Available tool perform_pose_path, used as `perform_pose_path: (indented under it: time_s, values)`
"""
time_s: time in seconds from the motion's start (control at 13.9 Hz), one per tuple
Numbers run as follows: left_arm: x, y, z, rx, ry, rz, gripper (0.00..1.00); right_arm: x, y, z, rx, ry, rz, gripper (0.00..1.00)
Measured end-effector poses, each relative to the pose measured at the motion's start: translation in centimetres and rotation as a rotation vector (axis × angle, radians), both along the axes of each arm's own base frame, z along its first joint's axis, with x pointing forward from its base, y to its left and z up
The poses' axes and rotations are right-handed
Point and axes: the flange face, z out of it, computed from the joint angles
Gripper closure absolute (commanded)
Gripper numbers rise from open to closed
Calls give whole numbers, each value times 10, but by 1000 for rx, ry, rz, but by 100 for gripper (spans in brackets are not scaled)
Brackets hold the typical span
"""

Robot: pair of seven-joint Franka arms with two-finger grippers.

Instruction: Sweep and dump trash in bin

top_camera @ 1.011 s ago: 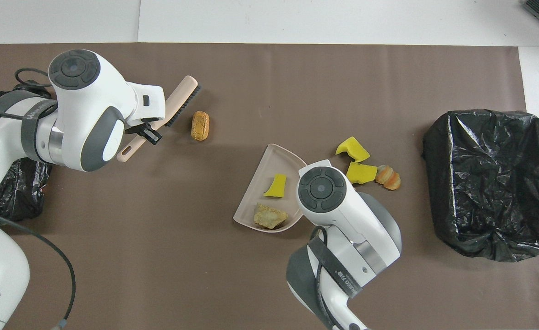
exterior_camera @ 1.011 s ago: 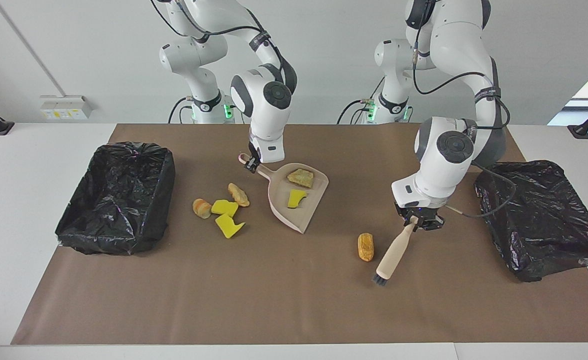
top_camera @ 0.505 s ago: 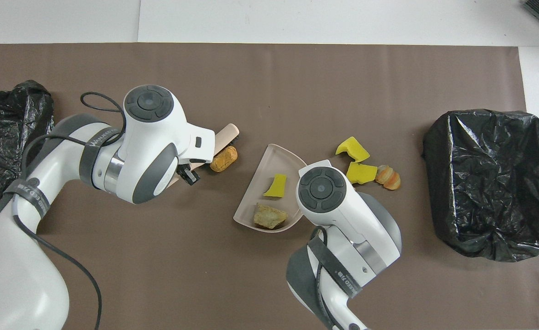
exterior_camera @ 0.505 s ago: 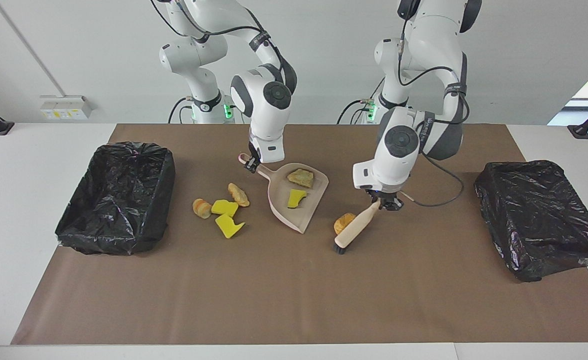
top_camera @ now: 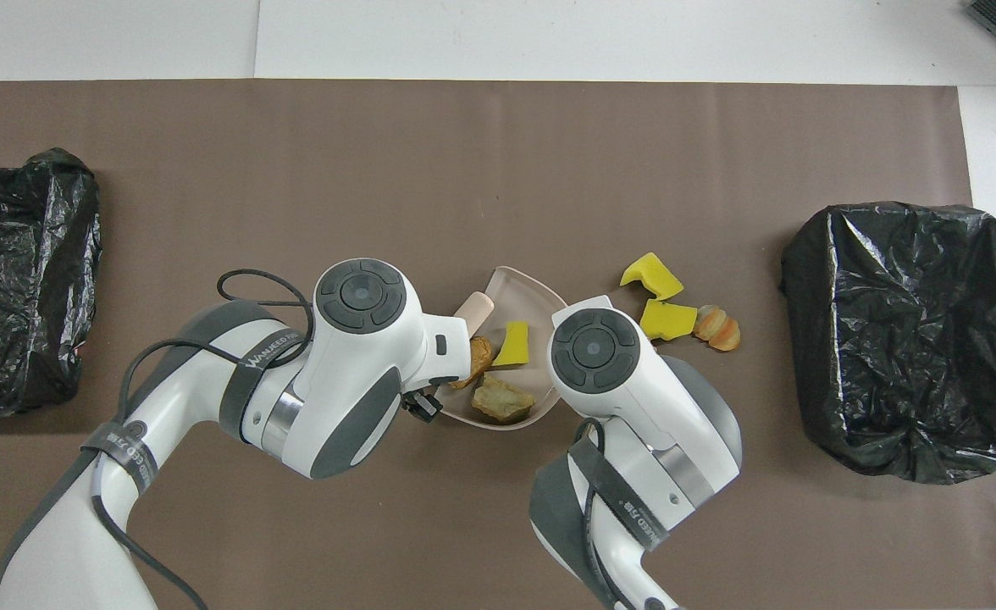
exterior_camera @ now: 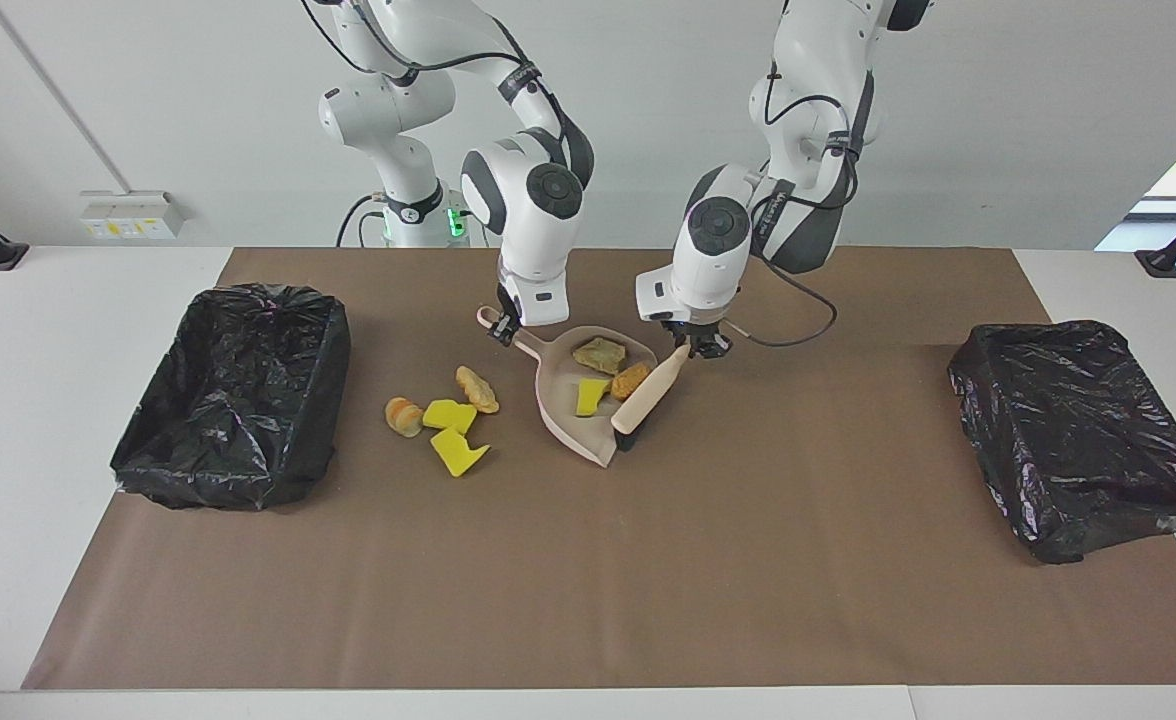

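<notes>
Facing view first: the right gripper (exterior_camera: pixel 501 328) clamps the handle of the pink dustpan (exterior_camera: pixel 588 415), and the left gripper (exterior_camera: pixel 700 345) clamps the brush (exterior_camera: pixel 648 396), whose head rests at the pan's open edge. Three pieces of trash (exterior_camera: pixel 600 354) lie in the pan between the two sets of fingers; four more lie on the brown paper (exterior_camera: pixel 588 580) just beside the pan, toward the right arm's end. Two black-lined bins (exterior_camera: pixel 238 395) stand at the table ends. Overhead view: both wrists cover their fingers and the pan handle; one loose lump is hidden, so six pieces show.
</notes>
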Motion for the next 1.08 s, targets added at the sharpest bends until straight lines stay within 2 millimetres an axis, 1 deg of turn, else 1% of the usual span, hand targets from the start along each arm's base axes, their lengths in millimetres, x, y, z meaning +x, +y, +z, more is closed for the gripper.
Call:
perform_pose_path:
  time_s: [0.07, 0.36, 0.43, 0.51, 0.65, 0.87, 0.94, 1.08]
  values:
    - [-4, -5, 1, -7, 5, 18, 100, 0, 0, 0, 0, 0, 0, 100]
    - [-9, -15, 5, -21, 6, 131, 100, 0, 0, 0, 0, 0, 0, 100]
    - [-12, -19, 5, -16, 1, 162, 96, 0, 0, 0, 0, 0, 0, 100]
    - [-13, -21, 5, -11, -1, 187, 98, 0, -1, 0, 0, 1, 1, 100]
    - [-9, -15, 5, -4, -3, 227, 100, 0, -2, -1, 0, 3, 4, 100]
    - [6, 4, 6, 3, -6, 292, 100, 1, -5, -3, 1, 8, 11, 100]
    - [9, 10, 8, 7, -9, 327, 100, 3, -8, -3, 2, 12, 17, 100]
    - [10, 15, 13, 22, -16, 412, 100, 5, -13, -4, 4, 17, 22, 100]
